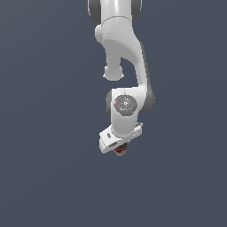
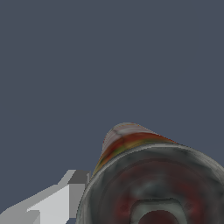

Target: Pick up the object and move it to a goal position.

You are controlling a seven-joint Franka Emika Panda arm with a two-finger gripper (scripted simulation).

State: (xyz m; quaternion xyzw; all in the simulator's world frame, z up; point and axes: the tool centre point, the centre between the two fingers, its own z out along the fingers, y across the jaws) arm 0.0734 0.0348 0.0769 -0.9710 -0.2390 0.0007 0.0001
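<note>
**Can sitting in the pincer**

The white arm (image 1: 126, 66) is reaching down over a plain grey backdrop. Below its wrist, the pincer (image 1: 119, 148) is pinching the can (image 2: 148, 175), which is filling the wrist view beside one finger (image 2: 65, 197).

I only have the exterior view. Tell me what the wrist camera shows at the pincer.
Observer: The can fills the near part of the wrist view, its grey round end facing the lens.
Operator: From my side only a red speck shows under the hand. Describe its side.
Observer: A red band with yellow and white streaks runs along its wall, curving away from the camera.
Operator: Report the fingers.
Observer: One light grey finger sits right beside the can's rim; the other is out of frame, so I cannot confirm a closed grip. In your view the pincer hides behind the hand.
</note>
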